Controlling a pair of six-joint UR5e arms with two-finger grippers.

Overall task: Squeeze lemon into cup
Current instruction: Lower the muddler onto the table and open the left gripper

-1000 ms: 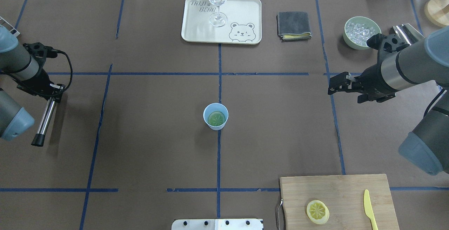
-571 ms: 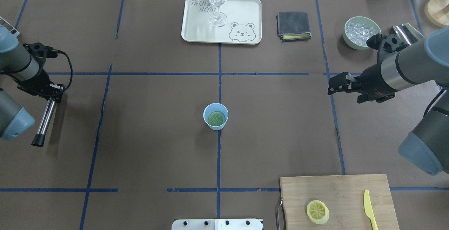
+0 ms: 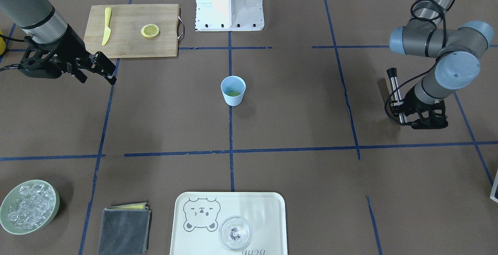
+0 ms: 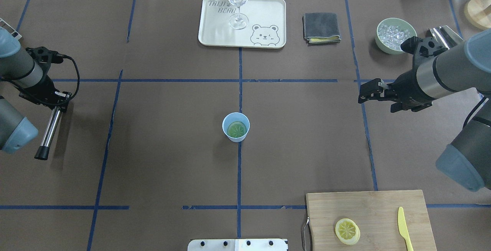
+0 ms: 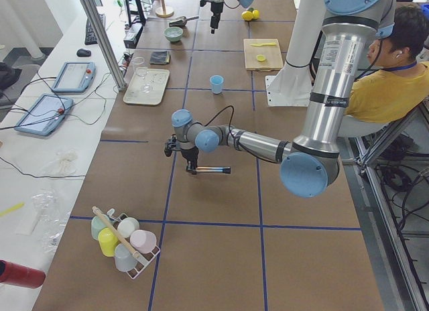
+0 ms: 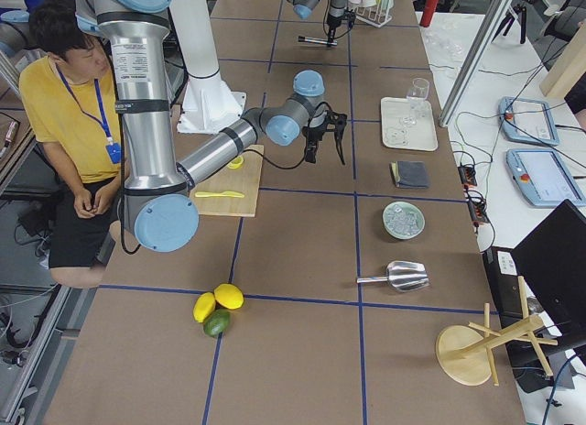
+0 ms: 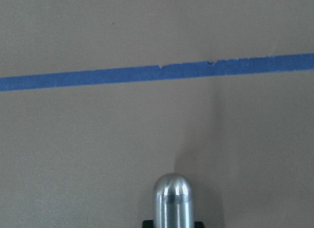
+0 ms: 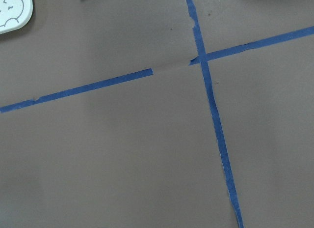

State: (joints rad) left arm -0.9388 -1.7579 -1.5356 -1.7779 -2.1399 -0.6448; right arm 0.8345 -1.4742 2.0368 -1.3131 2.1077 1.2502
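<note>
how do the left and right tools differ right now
The left tool is shut on a metal rod, while the right tool is open and holds nothing. The left tool is out by the table's left side. The right tool hangs at the far right, close to the bowl of ice. Both are well away from the cup in the middle.

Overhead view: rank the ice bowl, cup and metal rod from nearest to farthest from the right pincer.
1. The bowl, on the table's right side, just beyond the right pincer.
2. The cup, at the table's centre.
3. The rod, at the far left, gripped by the left pincer.
</note>
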